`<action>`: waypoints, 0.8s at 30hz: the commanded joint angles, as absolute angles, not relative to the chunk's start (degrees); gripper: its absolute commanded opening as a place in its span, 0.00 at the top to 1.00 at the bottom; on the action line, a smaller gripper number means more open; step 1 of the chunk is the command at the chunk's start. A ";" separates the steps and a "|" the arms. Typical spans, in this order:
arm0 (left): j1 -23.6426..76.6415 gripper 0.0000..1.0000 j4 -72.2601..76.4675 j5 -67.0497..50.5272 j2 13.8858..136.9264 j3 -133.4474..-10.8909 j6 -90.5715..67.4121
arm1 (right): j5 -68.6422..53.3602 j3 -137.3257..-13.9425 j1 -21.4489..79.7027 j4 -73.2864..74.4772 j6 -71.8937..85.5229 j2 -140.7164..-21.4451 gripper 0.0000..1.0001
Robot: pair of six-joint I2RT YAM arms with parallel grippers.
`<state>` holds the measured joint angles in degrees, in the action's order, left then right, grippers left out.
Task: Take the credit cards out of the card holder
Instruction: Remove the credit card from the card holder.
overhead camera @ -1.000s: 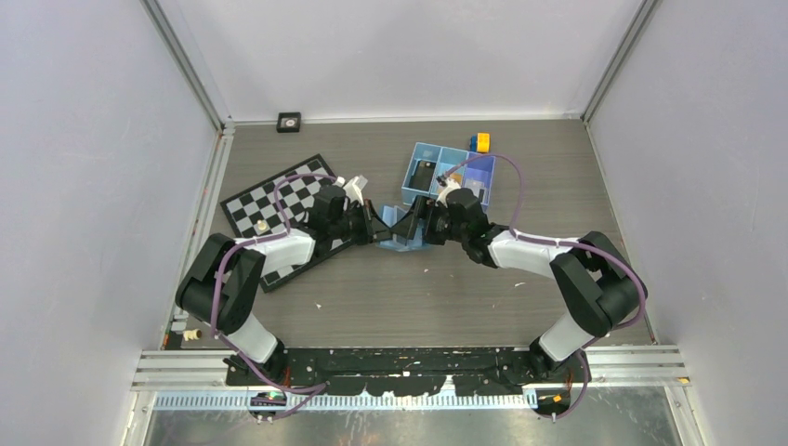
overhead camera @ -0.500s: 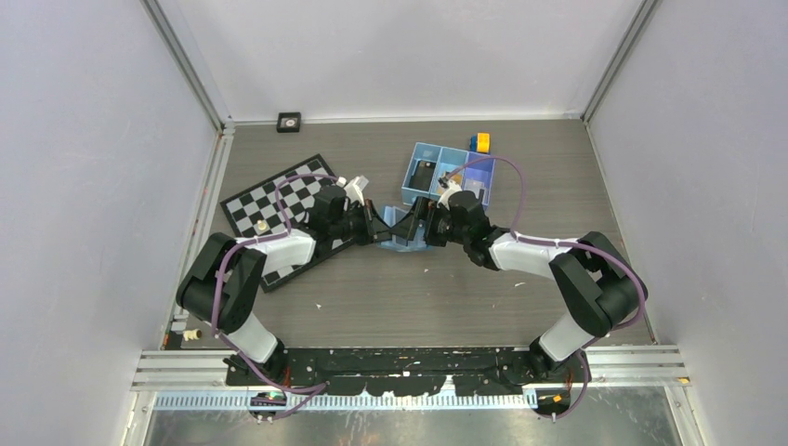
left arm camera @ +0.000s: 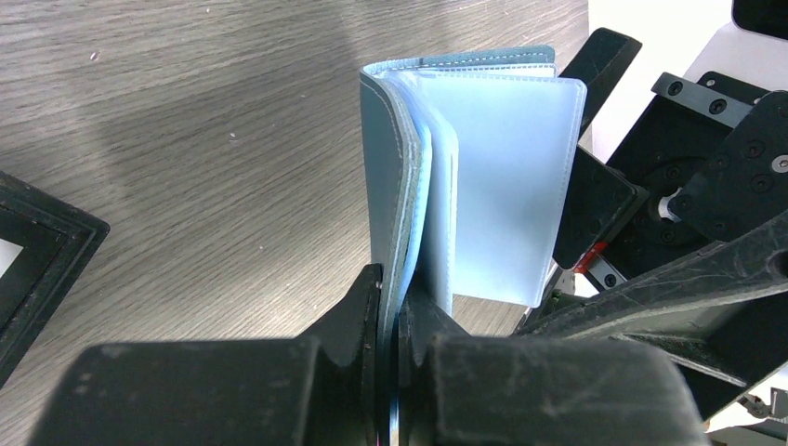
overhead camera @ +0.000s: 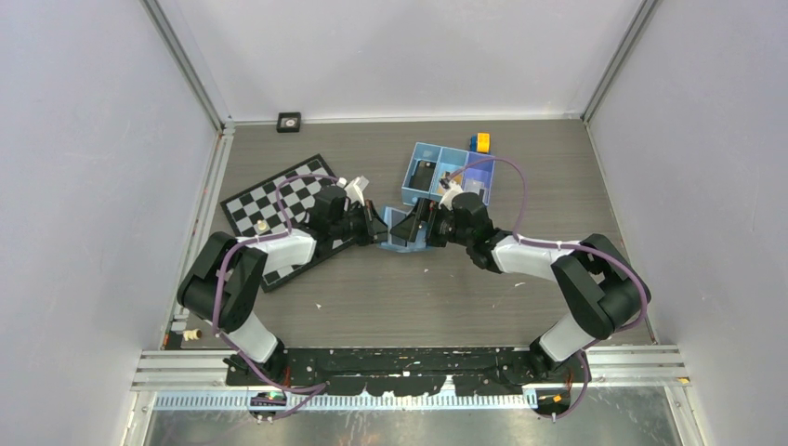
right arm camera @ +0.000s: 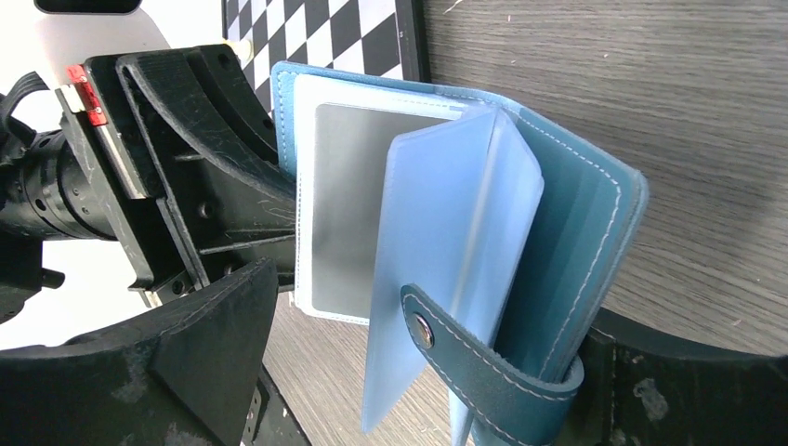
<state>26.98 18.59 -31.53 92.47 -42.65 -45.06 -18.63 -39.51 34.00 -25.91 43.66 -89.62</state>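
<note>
Card holder (overhead camera: 401, 229) up off the table at the centre of the top view, hanging open like a book between the two arms. Pinched along one cover edge by the left gripper (left arm camera: 390, 299), jaws clamped tight on the blue cover, clear sleeves fanning out above the fingers. Over in the right wrist view, right gripper (right arm camera: 437, 372) spread wide, one finger at lower left, the other at lower right, gripping nothing. Silvery grey card (right arm camera: 344, 204) sits in a clear pocket left of centre in that view, facing the right arm and not yet drawn. Strap and snap dangle at lower centre. No sign of an orange or black card in the visible sleeves.

Looks like the step of lining up on the grey card. Next move calls for narrowing those wide jaws onto a free edge of the card alone, not sleeve and card together, then sliding it out along the pocket while the left grip holds firm. Cannot tell which side the pocket opens
</note>
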 commanded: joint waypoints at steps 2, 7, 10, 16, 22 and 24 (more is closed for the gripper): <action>26.81 1.00 21.71 -32.83 92.34 -42.89 -45.53 | -20.00 -39.59 33.84 -29.45 42.63 -87.22 0.06; 26.81 1.00 21.28 -32.55 92.16 -42.96 -45.20 | -20.20 -41.38 33.99 -26.88 41.92 -88.59 0.07; 26.89 1.00 21.10 -32.40 92.17 -42.98 -45.18 | -19.78 -42.05 34.71 -25.66 41.06 -88.91 0.06; 26.89 1.00 20.92 -32.35 92.17 -42.98 -45.18 | -17.85 -43.55 36.00 -22.25 39.13 -89.05 0.06; 26.89 1.00 20.61 -32.24 92.15 -43.07 -45.02 | -15.65 -45.10 37.05 -19.05 37.66 -89.67 0.10; 26.89 1.00 20.49 -32.13 92.03 -43.07 -44.92 | -14.84 -45.82 37.19 -17.33 37.25 -89.98 0.16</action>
